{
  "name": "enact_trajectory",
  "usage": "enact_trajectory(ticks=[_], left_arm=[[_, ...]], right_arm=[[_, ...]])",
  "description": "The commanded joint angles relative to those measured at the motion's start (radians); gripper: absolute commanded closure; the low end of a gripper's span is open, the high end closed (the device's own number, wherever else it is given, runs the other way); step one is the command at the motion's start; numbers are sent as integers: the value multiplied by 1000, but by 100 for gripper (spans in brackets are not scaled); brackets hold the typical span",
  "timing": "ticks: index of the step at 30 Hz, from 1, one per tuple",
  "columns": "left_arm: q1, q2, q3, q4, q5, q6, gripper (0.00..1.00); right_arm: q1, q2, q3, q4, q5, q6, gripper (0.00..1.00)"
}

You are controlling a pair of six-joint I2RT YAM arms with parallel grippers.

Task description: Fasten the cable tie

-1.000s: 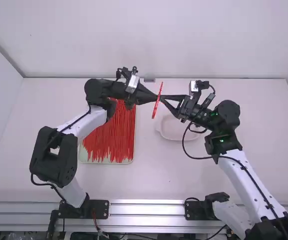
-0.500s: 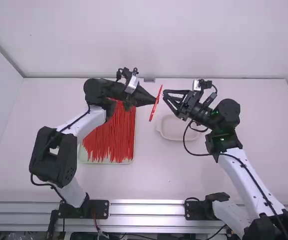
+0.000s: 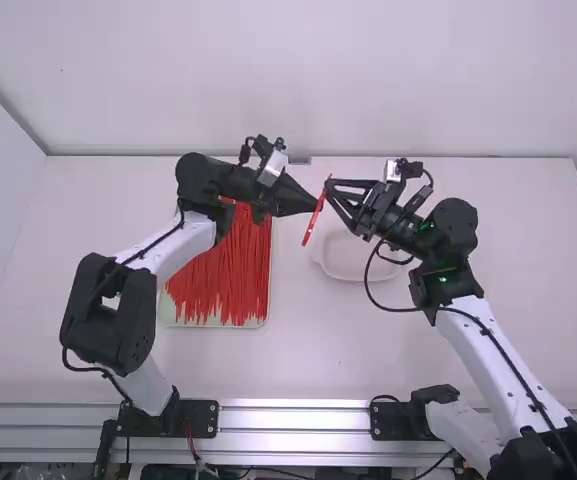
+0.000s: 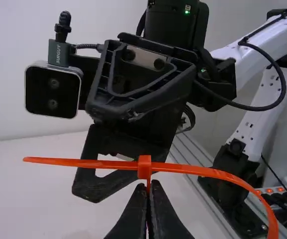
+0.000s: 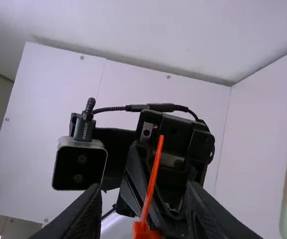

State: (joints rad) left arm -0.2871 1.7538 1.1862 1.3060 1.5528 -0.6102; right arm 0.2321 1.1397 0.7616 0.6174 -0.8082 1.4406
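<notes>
Your left gripper (image 3: 308,206) has its fingers (image 4: 139,215) pressed together on the red cable tie (image 3: 314,214), pinching it at the small square block (image 4: 144,167) just above the tips. That leaves the strap free to run out sideways on both sides of the fingers, one end straight and the other drooping in a curve. Holding it at that block, up off the table (image 3: 528,250), looks meant to keep the strap steady and crosswise so the other arm has something to take. Your right gripper (image 3: 334,203) faces it with its fingers (image 5: 86,211) spread wide. In the right wrist view the strap stands in the gap between them, touching neither. I read this as a lined-up grasp not yet made. Whether the tail is already threaded through the block I cannot tell, so treat the tie as unfastened. The next move calls for the right fingers to shut on the strap just beside the left fingertips. A thin, springy strap may flex away if you catch it far from the pinch. Below the left gripper lies the tray of spare red ties (image 3: 223,275), and below the right fingers a white dish (image 3: 348,265).
</notes>
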Motion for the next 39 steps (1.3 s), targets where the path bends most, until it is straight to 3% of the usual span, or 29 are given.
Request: enact_trajectory(ticks=[1,5,9,10,11,23,39], left_arm=[[-16,-15,-10,8,13,-4,98],[-18,-15,-10,0,13,-4,98],[-28,-15,-10,-20,12,7,98],[-28,-15,-10,-19,13,6,98],[-25,-15,-10,-19,13,-1,98],[-30,-15,-11,-76,13,-3,98],[-33,-15,-197,45,2,23,98]], right_arm=[[10,-1,24,6,16,4,57],[25,-1,24,8,53,3,74],[31,-1,24,7,54,3,78],[29,-1,24,7,54,3,84],[27,-1,24,7,53,3,100],[-6,-1,24,7,55,3,100],[-175,-1,24,193,53,138,100]])
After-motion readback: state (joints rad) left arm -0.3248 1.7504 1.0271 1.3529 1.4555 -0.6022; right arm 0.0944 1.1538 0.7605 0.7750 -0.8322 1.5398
